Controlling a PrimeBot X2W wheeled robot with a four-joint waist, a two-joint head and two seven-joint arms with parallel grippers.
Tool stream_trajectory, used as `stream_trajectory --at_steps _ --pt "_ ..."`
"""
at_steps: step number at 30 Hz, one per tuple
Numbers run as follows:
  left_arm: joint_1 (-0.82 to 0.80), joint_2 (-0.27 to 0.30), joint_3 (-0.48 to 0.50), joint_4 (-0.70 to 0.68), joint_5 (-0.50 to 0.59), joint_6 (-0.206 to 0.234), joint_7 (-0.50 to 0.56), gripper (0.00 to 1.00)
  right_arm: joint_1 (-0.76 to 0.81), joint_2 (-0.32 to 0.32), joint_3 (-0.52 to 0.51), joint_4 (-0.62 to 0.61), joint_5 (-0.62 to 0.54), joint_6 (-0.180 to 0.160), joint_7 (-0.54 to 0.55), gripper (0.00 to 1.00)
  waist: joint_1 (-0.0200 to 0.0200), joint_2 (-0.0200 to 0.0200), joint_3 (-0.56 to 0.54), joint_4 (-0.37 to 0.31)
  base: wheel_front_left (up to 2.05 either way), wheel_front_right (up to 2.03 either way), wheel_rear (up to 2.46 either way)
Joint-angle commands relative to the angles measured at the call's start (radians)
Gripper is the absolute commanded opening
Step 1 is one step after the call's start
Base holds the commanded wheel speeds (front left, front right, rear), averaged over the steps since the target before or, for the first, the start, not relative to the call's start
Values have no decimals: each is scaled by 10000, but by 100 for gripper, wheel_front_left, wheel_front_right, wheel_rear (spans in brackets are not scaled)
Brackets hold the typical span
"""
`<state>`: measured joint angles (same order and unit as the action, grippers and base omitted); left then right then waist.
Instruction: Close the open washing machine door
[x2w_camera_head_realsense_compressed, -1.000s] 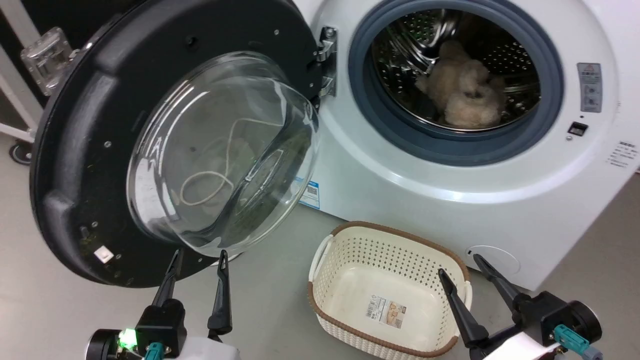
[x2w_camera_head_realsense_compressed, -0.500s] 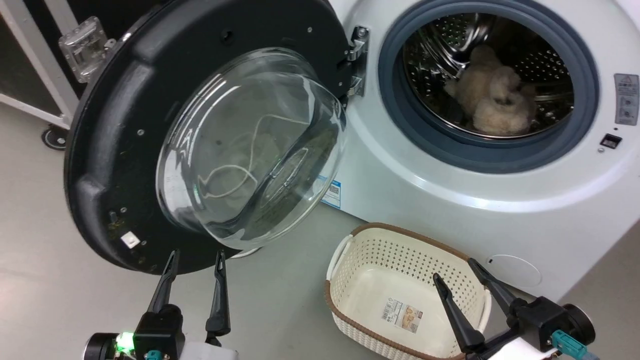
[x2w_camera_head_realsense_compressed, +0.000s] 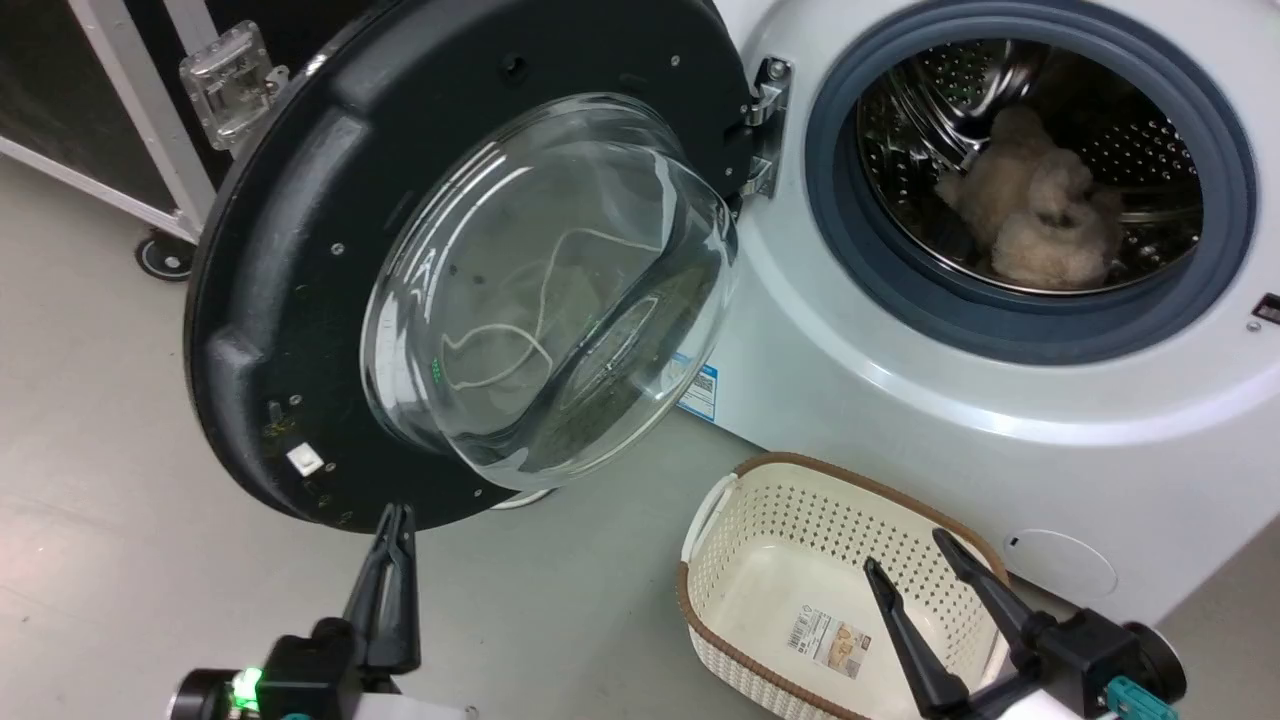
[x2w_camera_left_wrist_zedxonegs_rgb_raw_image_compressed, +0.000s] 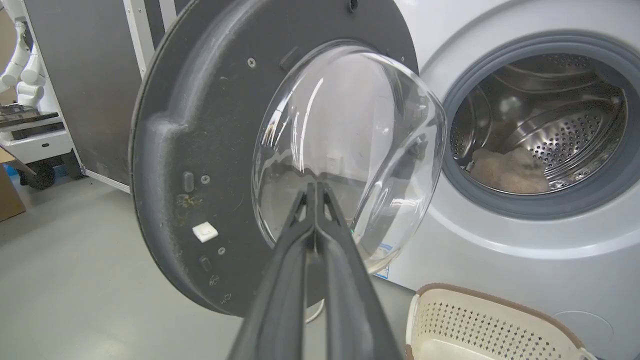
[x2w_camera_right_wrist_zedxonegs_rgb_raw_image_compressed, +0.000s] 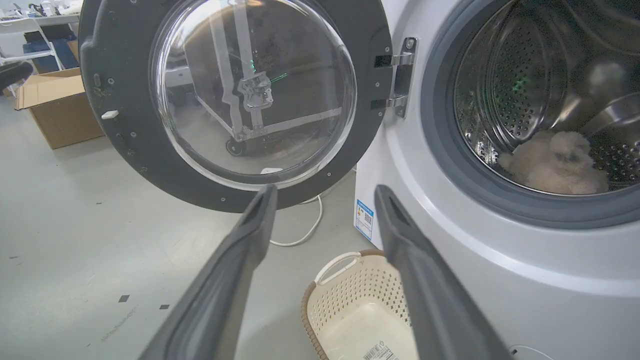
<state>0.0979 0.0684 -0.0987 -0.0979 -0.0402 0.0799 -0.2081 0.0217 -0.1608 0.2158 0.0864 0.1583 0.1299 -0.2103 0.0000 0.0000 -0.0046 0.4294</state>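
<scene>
The left end effector (x2w_camera_head_realsense_compressed: 396, 518) is at the lower left of the head view. Its two dark fingers are pressed together along their length and hold nothing. In the left wrist view the closed tips (x2w_camera_left_wrist_zedxonegs_rgb_raw_image_compressed: 315, 189) point at the glass bowl. In the head view they lie just under the lower edge of the door, and I cannot tell if they touch it. The right end effector (x2w_camera_head_realsense_compressed: 905, 550) is at the lower right, with its fingers spread wide and nothing between them. It hangs above a cream perforated basket (x2w_camera_head_realsense_compressed: 790, 462) with a brown rim, which stands on the grey floor (x2w_camera_head_realsense_compressed: 100, 450) just beside the front of the white washing machine (x2w_camera_head_realsense_compressed: 900, 400).

The washing machine door (x2w_camera_head_realsense_compressed: 300, 250) is swung wide open to the left of the machine. It hangs from the metal hinge (x2w_camera_head_realsense_compressed: 765, 130) at its right edge, and its clear glass window (x2w_camera_head_realsense_compressed: 550, 290) bulges toward the camera. To the right of the hinge the drum opening (x2w_camera_head_realsense_compressed: 830, 200) with its grey rubber ring is uncovered, and a beige fluffy item (x2w_camera_head_realsense_compressed: 1040, 220) lies inside the steel drum. A white cable (x2w_camera_right_wrist_zedxonegs_rgb_raw_image_compressed: 305, 235) lies on the floor under the door. Behind the door stands a black case with a metal latch (x2w_camera_head_realsense_compressed: 230, 85).
</scene>
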Motion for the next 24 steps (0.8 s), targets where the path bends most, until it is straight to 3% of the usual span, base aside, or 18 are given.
stream_trajectory --at_steps 1,5,11,14,16,18,19,20,21,22,24 --pt "50 -23 72 -246 -128 -22 -144 0 200 13 -30 28 58 7 -123 100 0 0 -34 90 0 0 0" --pt "-181 -87 487 -843 -640 -98 -228 0 408 81 -193 -15 51 7 -207 100 0 0 -68 234 0 0 0" --pt "-759 -132 1387 -1563 -1582 -595 -332 0 747 208 -507 -47 -19 7 -311 100 0 0 -146 387 0 0 0" --pt "-1677 -42 2754 -1413 -3019 -1093 -416 0 919 241 -569 -98 -73 8 -395 100 0 0 -66 284 0 0 0" --pt "-1959 51 3055 -1251 -3495 -1196 -400 0 919 207 -531 -104 -67 8 -416 100 0 0 -13 211 0 0 0" --pt "-3006 586 3830 -752 -4852 -1328 376 0 898 66 -491 -106 -11 8 -479 100 0 0 200 7 0 0 0" --pt "-3006 586 3830 -752 -4852 -1328 376 0 898 66 -491 -106 -11 8 -479 100 0 0 200 7 0 0 0" --pt "-3754 1067 4240 -236 -5657 -1281 1246 0 875 -72 -448 -88 44 8 -515 100 0 0 351 -121 0 0 0" --pt "-3754 1067 4240 -236 -5657 -1281 1246 0 875 -72 -448 -88 44 8 -515 100 0 0 351 -121 0 0 0" --pt "-4440 1476 4625 386 -6351 -1136 2026 0 822 -211 -392 -74 99 8 -515 100 0 0 477 -311 0 0 0" --pt "-4752 1644 4816 756 -6739 -1052 2428 0 794 -275 -351 -58 129 8 -515 100 0 0 522 -414 0 0 0"
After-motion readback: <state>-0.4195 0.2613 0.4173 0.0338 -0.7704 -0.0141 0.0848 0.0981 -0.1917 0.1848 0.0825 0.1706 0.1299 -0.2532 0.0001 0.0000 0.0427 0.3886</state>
